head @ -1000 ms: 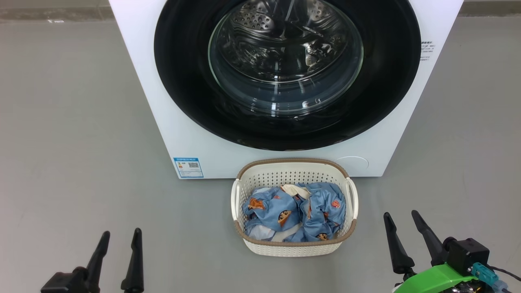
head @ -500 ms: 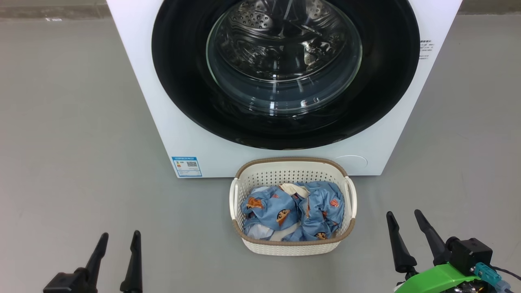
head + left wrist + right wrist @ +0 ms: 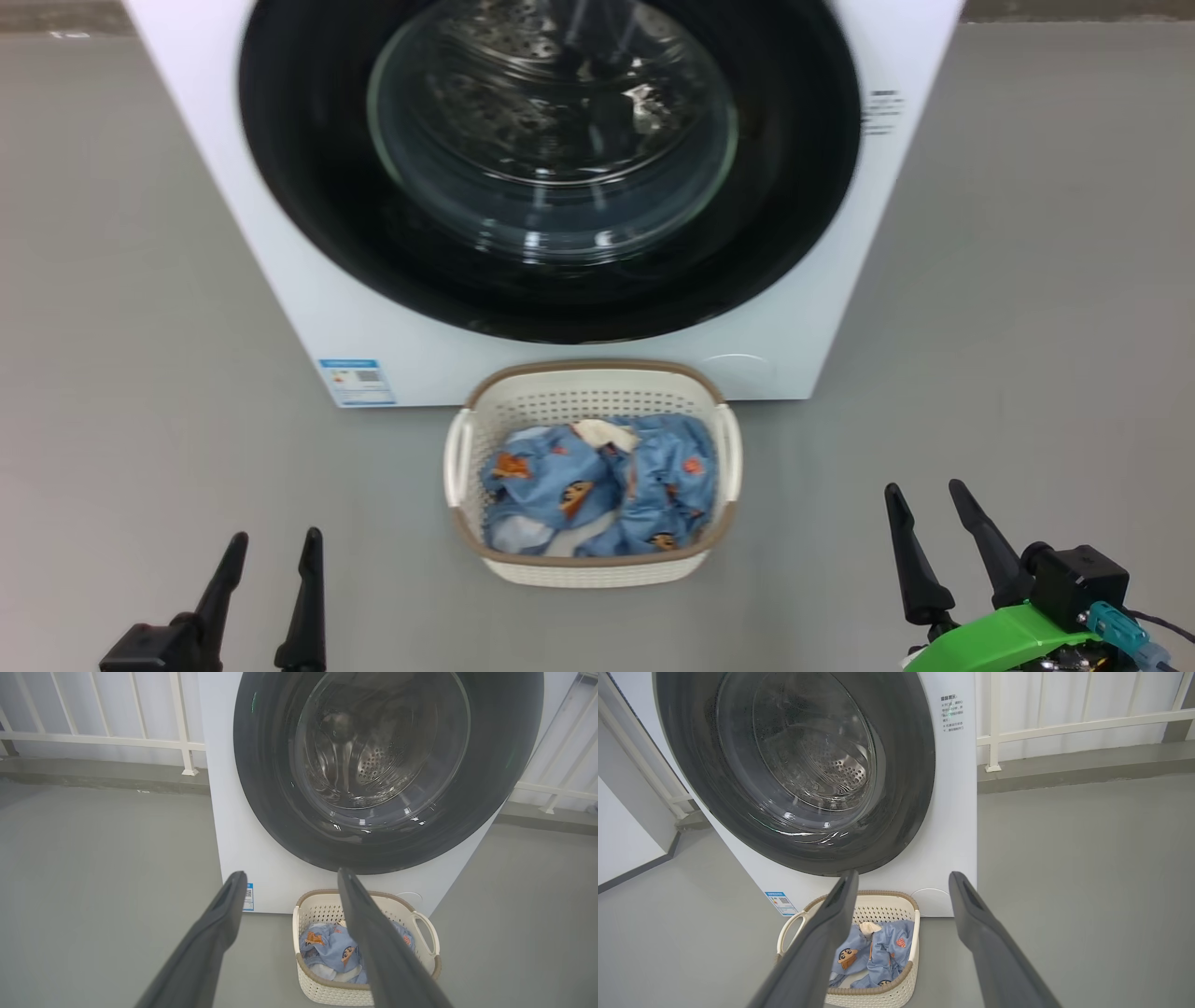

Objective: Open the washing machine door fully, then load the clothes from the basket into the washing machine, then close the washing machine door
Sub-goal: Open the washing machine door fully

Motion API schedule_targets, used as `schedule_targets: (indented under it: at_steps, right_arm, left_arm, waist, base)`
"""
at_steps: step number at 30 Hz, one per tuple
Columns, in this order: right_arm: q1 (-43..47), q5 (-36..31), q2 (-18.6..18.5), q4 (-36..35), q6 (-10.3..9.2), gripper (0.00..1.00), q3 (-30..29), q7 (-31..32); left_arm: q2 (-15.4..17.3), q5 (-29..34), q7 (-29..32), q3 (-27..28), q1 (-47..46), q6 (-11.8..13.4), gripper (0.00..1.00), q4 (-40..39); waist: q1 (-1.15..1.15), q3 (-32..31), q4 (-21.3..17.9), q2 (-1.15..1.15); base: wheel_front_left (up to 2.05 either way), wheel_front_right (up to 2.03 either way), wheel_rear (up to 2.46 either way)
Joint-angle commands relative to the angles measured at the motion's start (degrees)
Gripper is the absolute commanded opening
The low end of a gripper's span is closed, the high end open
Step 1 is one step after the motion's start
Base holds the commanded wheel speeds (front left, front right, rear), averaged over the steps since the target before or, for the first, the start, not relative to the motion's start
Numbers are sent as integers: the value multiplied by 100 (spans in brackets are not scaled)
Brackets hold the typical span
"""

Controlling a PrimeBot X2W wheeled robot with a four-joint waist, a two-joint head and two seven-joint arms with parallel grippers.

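The white washing machine (image 3: 308, 308) stands ahead with its round black door (image 3: 308, 215) shut flat against the front, steel drum visible through the glass. On the floor before it sits the cream basket (image 3: 593, 385), holding blue clothes (image 3: 597, 485) printed with cartoon faces. My left gripper (image 3: 273, 539) is open at the lower left, well left of the basket. Open too, my right gripper (image 3: 924, 490) hangs at the lower right, clear of the basket. The left wrist view has the door (image 3: 261, 788) and basket (image 3: 427, 928) beyond the left gripper (image 3: 289, 875); the right wrist view has the right gripper (image 3: 903, 875) before the clothes (image 3: 882, 945).
Bare grey floor (image 3: 140, 392) spreads on both sides of the machine. A white railing (image 3: 107, 739) on a low kerb runs behind it, and a white wall (image 3: 626, 826) stands at one side. A blue label (image 3: 357, 381) marks the machine's lower front.
The whole head picture has shifted left, so the camera turned rightward. Both grippers keep their places in the picture and stay open. Basket and machine have not moved relative to each other.
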Motion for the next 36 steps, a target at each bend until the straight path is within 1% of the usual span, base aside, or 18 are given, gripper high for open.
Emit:
schedule_targets:
  at_steps: [1,7,11,16,23,32,33,34,35,36]
  right_arm:
    - [-120,-46,-41,-152,9,100,156,-70]
    - [-144,-36,-40,-155,9,100,164,-70]
    - [-145,-33,-40,-154,9,100,160,-70]
    - [-145,-35,-40,-152,9,100,150,-70]
    - [-144,-37,-40,-154,9,100,150,-70]
    - [-154,8,-40,-115,9,100,147,-70]
    - [-160,32,-40,-109,9,65,154,-70]
    - [-170,65,-40,-116,9,45,157,-70]
    - [-179,115,-40,-121,9,22,164,-70]
    - [-193,161,-40,-129,9,4,160,-70]
  left_arm:
    - [104,29,-78,197,-210,-14,100,-138]
    - [107,4,-78,194,-241,-14,100,-142]
    - [28,-323,-78,231,-256,-14,100,-224]
    - [84,-412,-78,218,-253,-14,100,-241]
    - [97,-439,-78,166,-251,-14,100,-240]
    - [64,-465,-78,113,-220,-14,100,-239]
    - [61,-470,-78,104,-214,-14,100,-236]
    - [60,-472,-78,92,-209,-14,100,-233]
    - [61,-470,-78,81,-207,-14,100,-231]
    - [59,-467,-78,70,-207,-14,100,-231]
  waist:
    - [0,11,-4,0]
    - [0,31,-20,0]
    - [0,39,-21,0]
    - [0,39,-16,0]
    - [0,47,2,0]
    - [0,8,33,0]
    - [0,1,36,0]
    - [0,-2,41,0]
    - [0,-6,47,0]
    - [0,-8,54,0]
  base:
    - [123,123,-246]
    - [123,123,-246]
    - [119,118,-237]
    - [86,86,-173]
    - [44,44,-87]
    - [3,3,-5]
    - [0,0,0]
    - [0,0,0]
    - [0,0,0]
    - [0,0,0]
